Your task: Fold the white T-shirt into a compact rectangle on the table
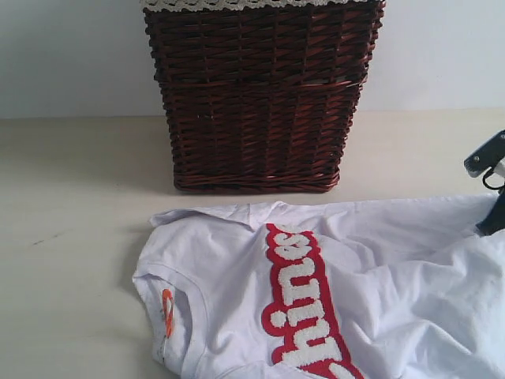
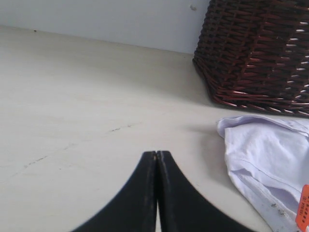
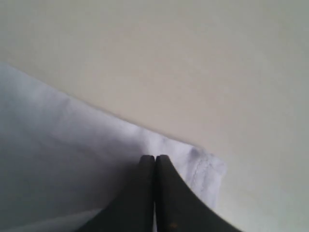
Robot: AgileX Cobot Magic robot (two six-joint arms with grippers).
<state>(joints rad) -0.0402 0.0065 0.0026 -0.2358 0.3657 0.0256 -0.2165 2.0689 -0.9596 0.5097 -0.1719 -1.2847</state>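
- Pale beige desk (image 1: 71, 260) filled the foreground, bare on the left. Where did the white T-shirt (image 1: 379, 268) lie?
- It lay rumpled on the desk's near right part, collar and orange tag (image 1: 167, 312) toward the left, and its red-edged lettering (image 1: 304, 308) ran across the chest.
- And the tools?
- The left tool (image 2: 157, 153) had its fingers pressed together over bare desk, beside the collar and apart from it. The right tool (image 3: 155, 157) was also pressed together, right at a hemmed corner of the shirt. I could not tell whether cloth was caught between the tips.
- What could have gone wrong from there?
- If that corner was only touched, or a single layer pinched, a pull would probably have slipped off or dragged the shirt into a bunch. With the wrinkles left in, any fold would likely have come out crooked. The dark wicker basket (image 1: 260, 95) stood just behind the shirt, so a wide sweep might have knocked it or snagged cloth on it.
- Counts?
- One shirt, one tag, two tools, one basket with one lace-trimmed liner (image 1: 252, 4), and one plain wall (image 1: 71, 55) farthest back.
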